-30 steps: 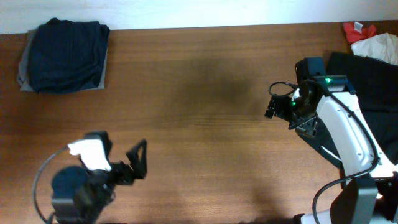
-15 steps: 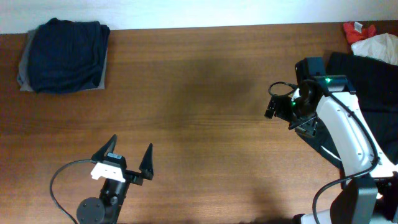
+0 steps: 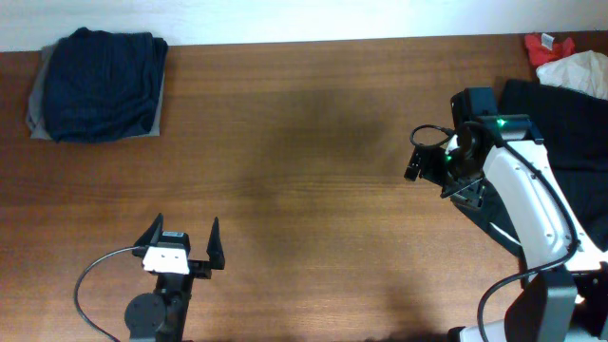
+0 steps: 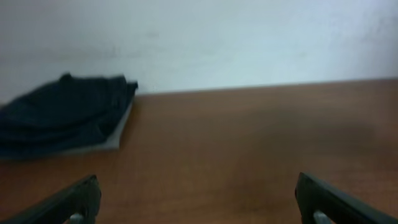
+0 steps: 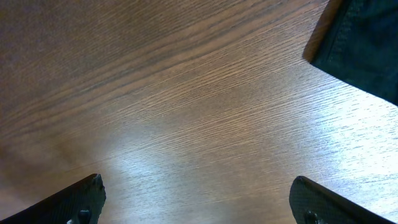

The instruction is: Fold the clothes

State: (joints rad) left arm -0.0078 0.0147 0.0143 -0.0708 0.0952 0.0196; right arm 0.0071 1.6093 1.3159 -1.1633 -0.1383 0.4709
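Overhead, clothes: the navy clothes (image 3: 100, 81) are seen bundled at the far left corner of the table (image 3: 313, 123), laid on a grey garment (image 3: 36, 112).
Overhead, left gripper: the left gripper (image 3: 185, 230) is held at the near edge with its jaws spread wide. Nothing is gripped, and it is well apart from the clothes.
Overhead, right gripper: the right gripper (image 3: 415, 160) is held over bare wood beside a black garment (image 3: 570, 114). A white cloth (image 3: 575, 68) and a red item (image 3: 544, 42) are seen beyond.
Left wrist: the clothes (image 4: 62, 115) are seen ahead to the left, before a pale wall (image 4: 249, 37). The fingertips (image 4: 78, 198) are set wide apart, with nothing between them.
Right wrist: the fingertips (image 5: 84, 194) are set wide apart over wood grain and nothing is held. A corner of the black garment (image 5: 367, 43) is seen at the upper right.
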